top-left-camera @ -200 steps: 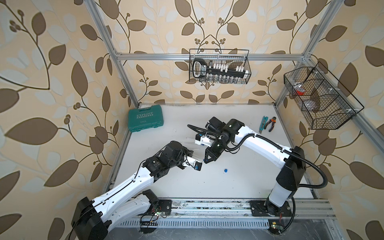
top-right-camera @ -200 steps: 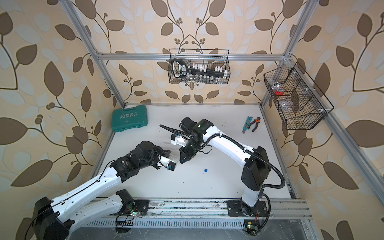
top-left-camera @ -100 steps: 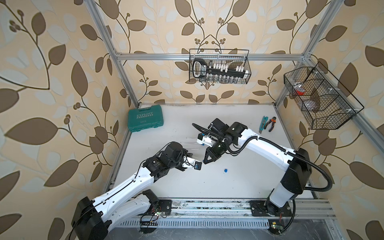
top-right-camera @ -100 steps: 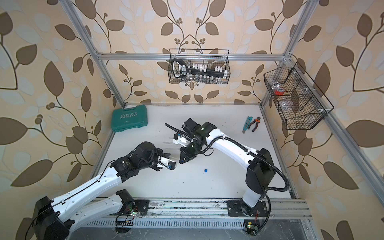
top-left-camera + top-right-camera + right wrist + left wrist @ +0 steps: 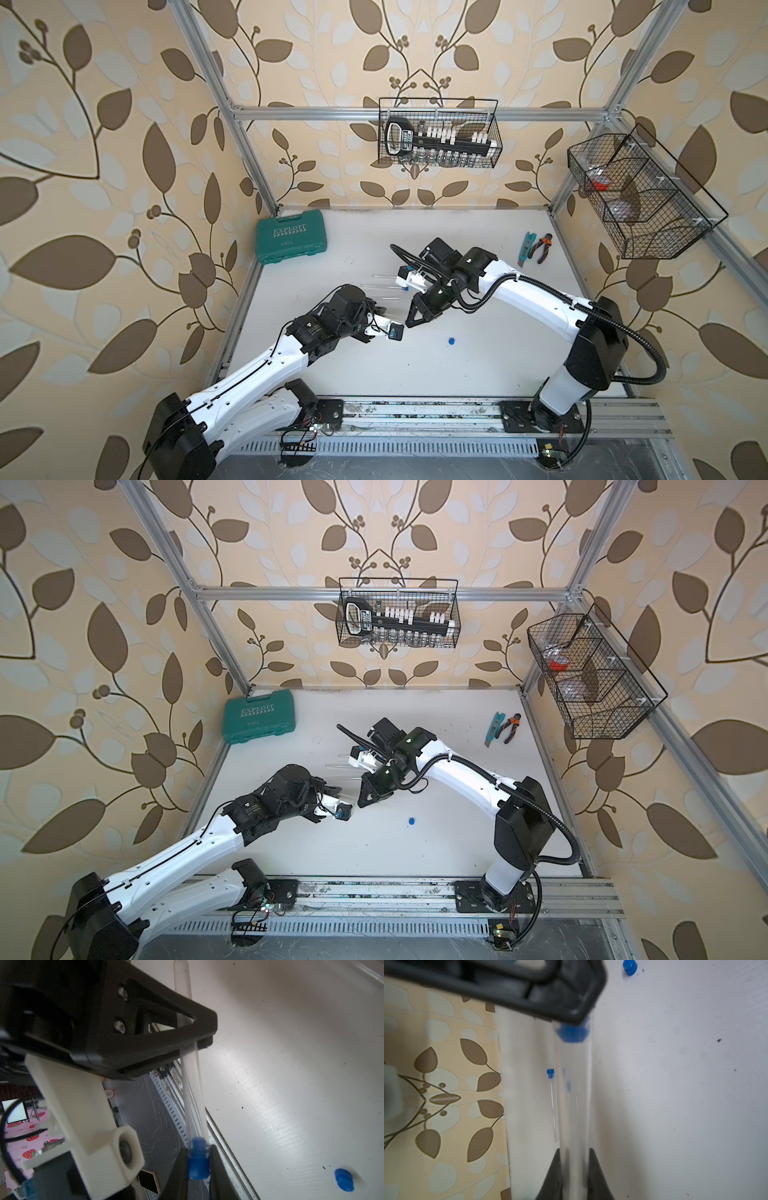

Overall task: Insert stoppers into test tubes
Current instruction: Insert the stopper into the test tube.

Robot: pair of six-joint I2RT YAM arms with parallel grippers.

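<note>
The left pincer (image 5: 574,1169) squeezes a clear test tube (image 5: 193,1095) around its middle, and the right pincer (image 5: 198,1169) pinches a blue stopper (image 5: 198,1164) into the tube's mouth, right between its tips; the tube looks light, slippery and easy to crack, so a soft hold suits it.

A robotics lab test cell: a white tabletop (image 5: 478,374) is boxed in by an aluminium-profile frame (image 5: 316,113) and leaf-patterned wallpaper (image 5: 104,166). Wire baskets (image 5: 438,133) hang at the far and right sides. A teal tool case (image 5: 291,235) lies far left, pliers (image 5: 542,246) far right. Two robot arms (image 5: 266,365) stand on a near-edge rail (image 5: 415,415).
</note>
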